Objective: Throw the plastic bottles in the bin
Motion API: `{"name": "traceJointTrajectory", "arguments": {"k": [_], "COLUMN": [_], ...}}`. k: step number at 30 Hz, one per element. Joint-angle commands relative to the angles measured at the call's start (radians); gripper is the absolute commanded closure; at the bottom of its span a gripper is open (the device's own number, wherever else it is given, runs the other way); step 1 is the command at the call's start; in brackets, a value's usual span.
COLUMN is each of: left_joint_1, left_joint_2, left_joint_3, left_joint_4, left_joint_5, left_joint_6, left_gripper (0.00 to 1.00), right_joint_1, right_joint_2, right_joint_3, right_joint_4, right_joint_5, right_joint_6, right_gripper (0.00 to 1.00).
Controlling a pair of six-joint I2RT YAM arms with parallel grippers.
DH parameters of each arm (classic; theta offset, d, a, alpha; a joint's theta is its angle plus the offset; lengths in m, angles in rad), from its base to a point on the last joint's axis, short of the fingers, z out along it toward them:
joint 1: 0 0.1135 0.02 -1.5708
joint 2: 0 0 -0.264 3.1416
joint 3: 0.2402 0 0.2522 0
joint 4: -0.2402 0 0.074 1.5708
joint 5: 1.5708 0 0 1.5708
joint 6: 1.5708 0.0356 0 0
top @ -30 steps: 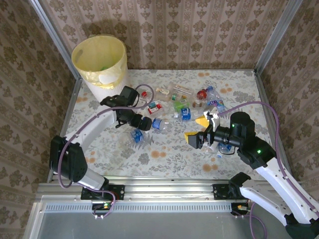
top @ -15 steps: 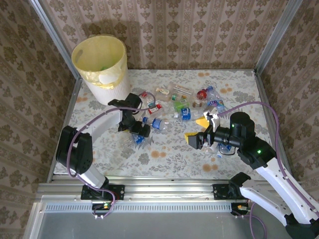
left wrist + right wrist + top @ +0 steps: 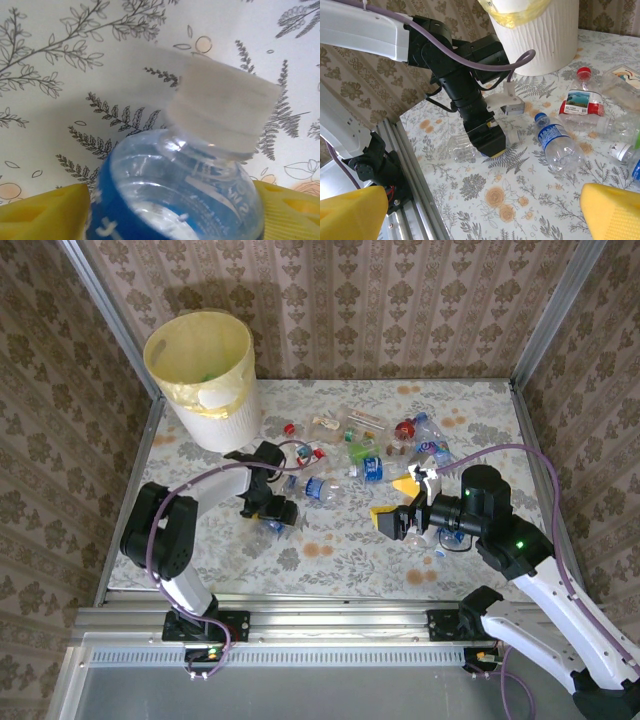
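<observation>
Jaws on the left gripper (image 3: 277, 508) are closing around a clear bottle (image 3: 263, 530). Jaws on the right gripper (image 3: 394, 498) are wide open and hold nothing.

From above, the left gripper points down at the table (image 3: 330, 560), a bit left of the middle. The clear bottle lies under it on the table. The bin (image 3: 212, 425) stands in the far left corner of the table. Many other bottles (image 3: 372, 445) lie in a heap by the middle of the far edge. The right gripper is nearer the right edge, just beside that heap.

From the left wrist, the clear bottle (image 3: 175, 200) has a blue label and a white cap (image 3: 225, 110). It sits between the two yellow pads (image 3: 40, 212), and each pad is on one side of it.

From the right wrist, the right gripper (image 3: 482, 215) has its pads far apart, with bare table between them. Ahead of it, the left gripper (image 3: 487, 140) stands over the clear bottle (image 3: 459, 148). The bin (image 3: 545, 35) is behind them, well apart from that bottle.
</observation>
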Motion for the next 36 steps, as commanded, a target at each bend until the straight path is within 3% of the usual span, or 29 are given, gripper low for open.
{"name": "traceJointTrajectory", "arguments": {"k": [1,17,36], "left_joint_1": [0.014,0.014,0.020], "left_joint_2": [-0.005,-0.084,-0.604], "left_joint_3": [-0.021,-0.073,-0.042], "left_joint_4": [0.011,0.030,0.139], "left_joint_5": [0.017,0.043,0.060], "left_joint_6": [-0.010,-0.042,-0.117], "left_gripper": [0.27,0.48,0.52], "right_joint_1": [0.006,0.008,0.013], "right_joint_2": [-0.015,-0.014,-0.007], "right_joint_3": [0.004,-0.002,0.002], "right_joint_4": [-0.001,0.002,0.015], "right_joint_5": [0.000,0.001,0.002], "right_joint_6": [0.004,0.006,0.001], "right_gripper": [0.00,0.00,0.00]}}
